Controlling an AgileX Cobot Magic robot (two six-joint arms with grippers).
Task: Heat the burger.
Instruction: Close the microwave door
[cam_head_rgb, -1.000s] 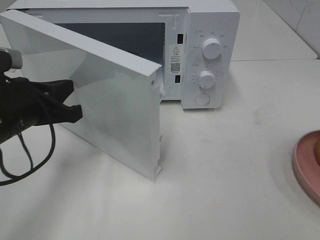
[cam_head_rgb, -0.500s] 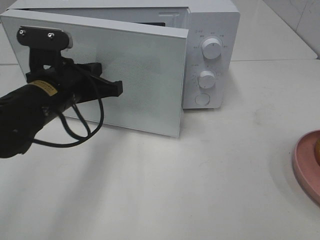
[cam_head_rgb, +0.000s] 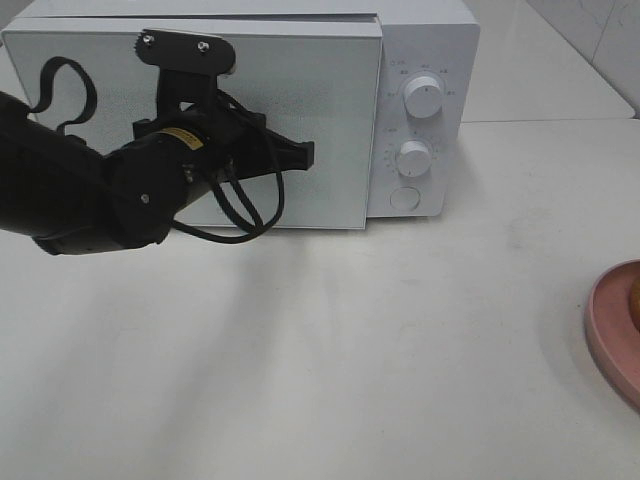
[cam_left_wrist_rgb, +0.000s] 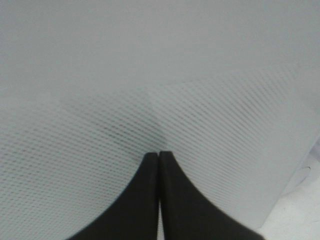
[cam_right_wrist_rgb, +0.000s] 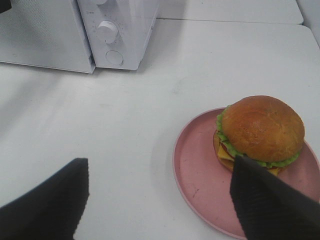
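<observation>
The burger (cam_right_wrist_rgb: 261, 131), with a glossy brown bun, green lettuce and yellow cheese, sits on a pink plate (cam_right_wrist_rgb: 200, 170) at the table's right edge; the exterior view shows only the plate's rim (cam_head_rgb: 610, 330). My right gripper (cam_right_wrist_rgb: 159, 165) hovers open above the table just short of the plate, holding nothing. The white microwave (cam_head_rgb: 420, 100) stands at the back with its door (cam_head_rgb: 335, 90) almost shut. My left gripper (cam_head_rgb: 308, 153) is shut, and its tips (cam_left_wrist_rgb: 159, 152) press on the mesh door panel.
Two dials and a round button (cam_head_rgb: 404, 198) sit on the microwave's right panel. Bare white table (cam_head_rgb: 400, 350) stretches between the microwave and the plate. The left arm's black body and cable (cam_head_rgb: 90, 200) lie in front of the door's left half.
The microwave door has swung from partly open to almost shut. My shut left gripper moved right and toward the oven with it. The plate and burger have not moved.
</observation>
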